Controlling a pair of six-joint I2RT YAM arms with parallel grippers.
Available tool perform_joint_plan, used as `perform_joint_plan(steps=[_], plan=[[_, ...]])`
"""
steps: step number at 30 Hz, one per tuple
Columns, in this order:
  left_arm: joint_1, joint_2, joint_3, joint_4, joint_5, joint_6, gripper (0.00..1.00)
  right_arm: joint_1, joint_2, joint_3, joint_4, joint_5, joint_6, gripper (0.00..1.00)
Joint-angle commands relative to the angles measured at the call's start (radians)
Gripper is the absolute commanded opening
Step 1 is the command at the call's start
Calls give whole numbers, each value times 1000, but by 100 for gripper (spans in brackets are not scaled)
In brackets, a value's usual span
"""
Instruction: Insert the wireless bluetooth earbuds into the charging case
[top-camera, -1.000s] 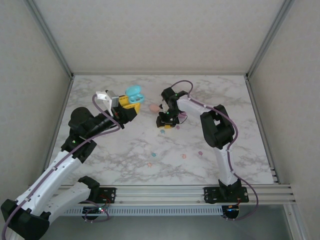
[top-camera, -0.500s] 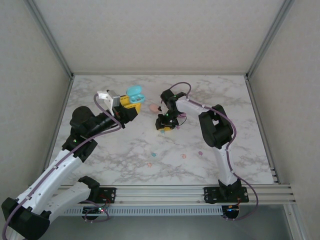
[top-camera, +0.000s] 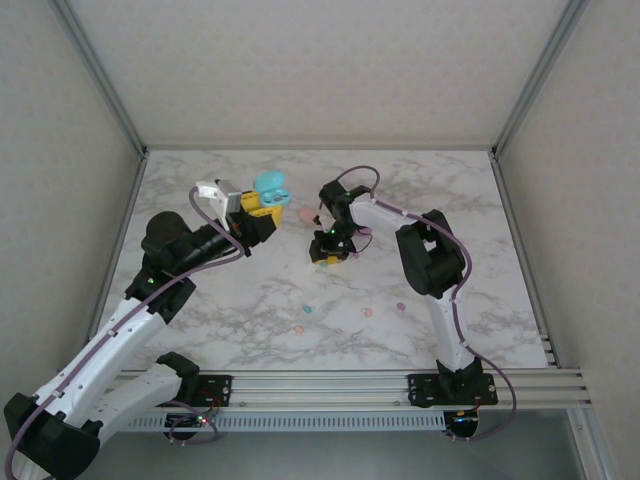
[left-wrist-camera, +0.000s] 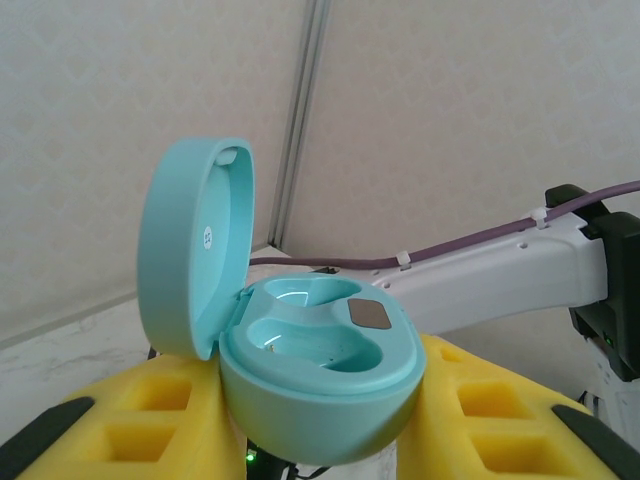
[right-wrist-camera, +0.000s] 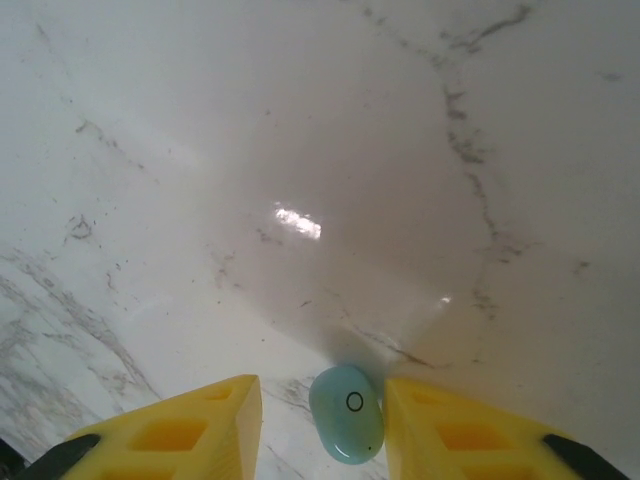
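**Left claw** (top-camera: 262, 207), upper left of centre in the overhead view: clenched on the teal charging case (left-wrist-camera: 320, 375). The yellow fingers (left-wrist-camera: 150, 420) press the base of the case from both sides at the bottom of the wrist frame. The lid (left-wrist-camera: 195, 245) stands hinged open at the left. The base shows two glossy wells and a small grey patch.

**Right claw** (top-camera: 330, 250), just right of centre in the overhead view: lowered to the bench (top-camera: 480, 220) and part open. Its yellow fingers (right-wrist-camera: 180, 430) straddle a teal earbud (right-wrist-camera: 346, 413) lying on the marble at the bottom centre of the wrist frame. The right pad sits just beside the earbud, and a clear gap remains on the left.

**Bench**: white marble with grey veins, filling the middle of the overhead view.

**Pink case** (top-camera: 307, 214): on the bench between the two claws, near both.

**Loose earbuds**: lower centre of the overhead view, well apart from both claws. From left to right they are an orange-pink earbud (top-camera: 299, 328), a second teal earbud (top-camera: 308, 309) just above it, another orange-pink earbud (top-camera: 367, 312) and a purple earbud (top-camera: 400, 306). Their colours are faint at this size.
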Motion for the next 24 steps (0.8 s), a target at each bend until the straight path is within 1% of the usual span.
perform_joint_plan(steps=[1,6,17,21,24], plan=[[5,-1,24,14,2,3,17,13,-7,-12,-25,-16,-13,37],[5,-2,24,12,1,3,17,17,-13,-12,-24,-17,-10,35],[4,2,30,9,0,1,17,28,-6,17,-35,-10,-11,36],[3,-1,28,8,0,1,17,30,-6,27,-35,-32,-1,36],[4,1,27,8,-1,2,17,34,-5,48,-54,-3,-3,36]])
